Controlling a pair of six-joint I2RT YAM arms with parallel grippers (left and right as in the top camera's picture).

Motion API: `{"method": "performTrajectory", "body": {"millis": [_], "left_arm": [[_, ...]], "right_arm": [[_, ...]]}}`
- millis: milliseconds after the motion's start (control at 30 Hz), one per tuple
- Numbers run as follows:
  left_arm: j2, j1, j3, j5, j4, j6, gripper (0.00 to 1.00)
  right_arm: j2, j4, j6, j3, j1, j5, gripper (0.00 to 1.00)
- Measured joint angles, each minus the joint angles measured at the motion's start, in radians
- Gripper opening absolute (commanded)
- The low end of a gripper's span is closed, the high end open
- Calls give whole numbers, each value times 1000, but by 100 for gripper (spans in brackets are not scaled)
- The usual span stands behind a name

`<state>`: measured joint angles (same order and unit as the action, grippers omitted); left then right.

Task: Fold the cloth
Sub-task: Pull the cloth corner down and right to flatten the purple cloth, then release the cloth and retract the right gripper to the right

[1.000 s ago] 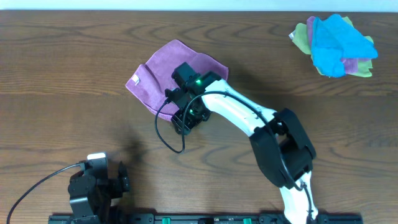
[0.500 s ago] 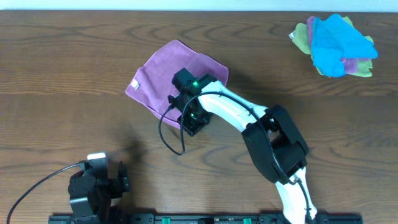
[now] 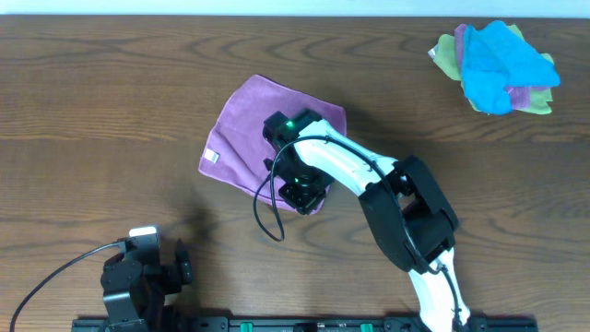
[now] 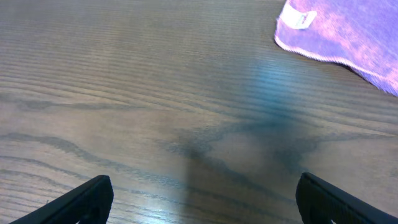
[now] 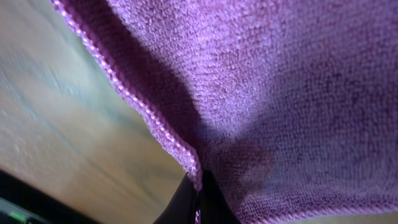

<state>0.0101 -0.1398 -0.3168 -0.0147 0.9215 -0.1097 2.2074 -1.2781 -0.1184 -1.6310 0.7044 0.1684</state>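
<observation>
The purple cloth point(image 3: 249, 129) lies spread in the middle of the table, a small white tag at its left edge. My right gripper point(image 3: 304, 195) sits over its near corner and is shut on the cloth's hemmed edge point(image 5: 186, 155); the fabric point(image 5: 280, 81) fills most of the right wrist view. My left gripper point(image 3: 152, 267) rests at the table's near left, well away from the cloth. Its dark fingers point(image 4: 81, 202) stand wide apart with bare wood between them. Only a corner of the cloth point(image 4: 348, 37) with the white tag shows in the left wrist view.
A heap of bright blue, yellow-green and purple cloths point(image 3: 498, 66) lies at the far right of the table. A black cable point(image 3: 263, 207) loops from the right arm near the cloth's near edge. A black rail runs along the front edge.
My right gripper has shut on the cloth's near corner and drawn it toward the front right. The whole cloth has slid a little right and spread flatter. The left arm has not moved.
</observation>
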Motion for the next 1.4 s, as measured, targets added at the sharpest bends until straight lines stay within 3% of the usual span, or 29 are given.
{"method": "performTrajectory", "body": {"millis": [267, 900, 1067, 1133, 1233, 1400], "left_arm": [[0, 0, 0, 0, 0, 0, 95], [0, 0, 0, 0, 0, 0, 95], [0, 0, 0, 0, 0, 0, 95], [0, 0, 0, 0, 0, 0, 95], [0, 0, 0, 0, 0, 0, 95], [0, 0, 0, 0, 0, 0, 95]], "right_arm": [[-2, -96, -2, 1, 0, -60, 2], [-2, -112, 86, 77, -106, -277, 2], [-8, -102, 88, 77, -114, -267, 15], [-27, -97, 76, 78, -114, -231, 35], [-77, -97, 55, 79, -114, -196, 53], [-224, -114, 48, 81, -114, -166, 64]]}}
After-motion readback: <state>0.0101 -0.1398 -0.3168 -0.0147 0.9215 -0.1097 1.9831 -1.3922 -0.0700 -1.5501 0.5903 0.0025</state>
